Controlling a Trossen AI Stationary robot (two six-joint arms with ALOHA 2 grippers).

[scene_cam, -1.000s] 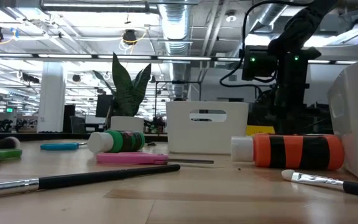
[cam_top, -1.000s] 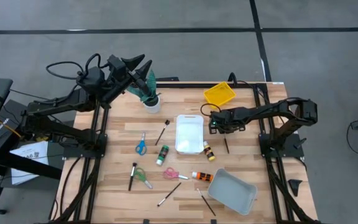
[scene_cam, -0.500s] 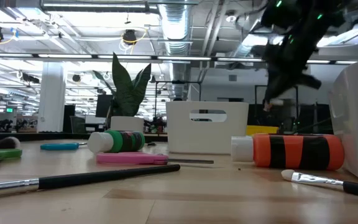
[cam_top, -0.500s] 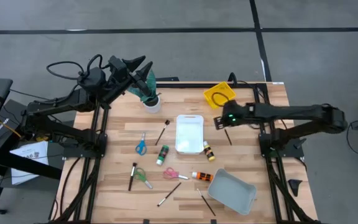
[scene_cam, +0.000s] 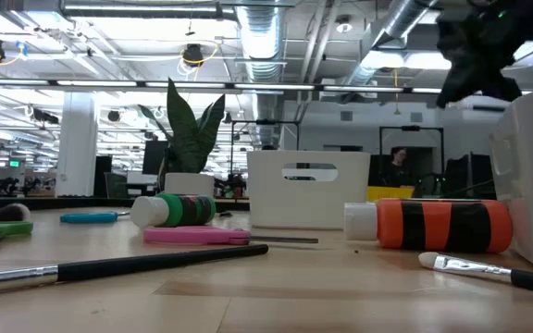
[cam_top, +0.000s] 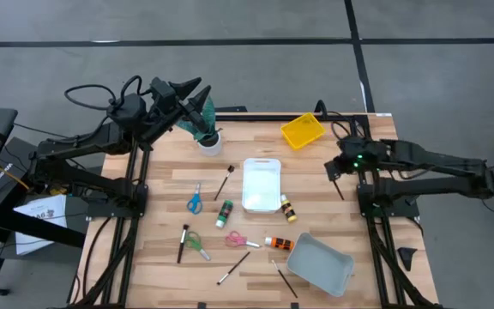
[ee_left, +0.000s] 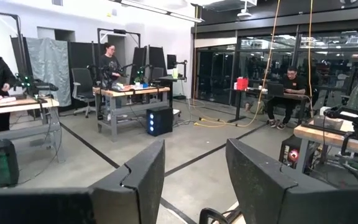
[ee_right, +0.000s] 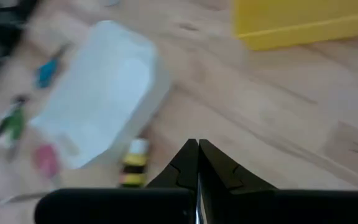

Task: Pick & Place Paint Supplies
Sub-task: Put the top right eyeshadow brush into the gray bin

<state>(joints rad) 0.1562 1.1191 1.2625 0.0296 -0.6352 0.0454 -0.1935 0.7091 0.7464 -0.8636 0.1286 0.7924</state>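
Observation:
My right gripper (cam_top: 333, 170) hangs over the table's right part, near the yellow tray (cam_top: 303, 130), shut on a thin dark brush (cam_top: 340, 189). In the right wrist view its fingers (ee_right: 197, 158) are closed together and the brush is hidden. My left gripper (cam_top: 194, 96) waits raised at the far left above the potted plant (cam_top: 206, 133), open (ee_left: 194, 149) with nothing between its fingers. On the table lie other brushes (cam_top: 224, 182), blue scissors (cam_top: 194, 200), pink scissors (cam_top: 240, 239), and a green bottle (cam_top: 223, 215), a yellow bottle (cam_top: 287, 208) and an orange bottle (cam_top: 279, 244). My right gripper holds the brush by one end (cam_top: 335, 178), between its two shut fingers, coming at it slanting from above. The brush hangs tilted below the fingers, clear of the table. The fingers themselves hide the place of contact in the wrist view.
A white tray (cam_top: 262, 183) stands mid-table and a grey tray (cam_top: 320, 263) at the near right. Green scissors (cam_top: 195, 244) and two more brushes (cam_top: 234, 268) lie near the front edge. Bare wood shows between the white tray and the right edge.
My right gripper has risen and drawn back toward the table's right edge, tipping and rolling as it went. The brush that lay beside the white tray has come up off the table with it and now hangs below the fingers.

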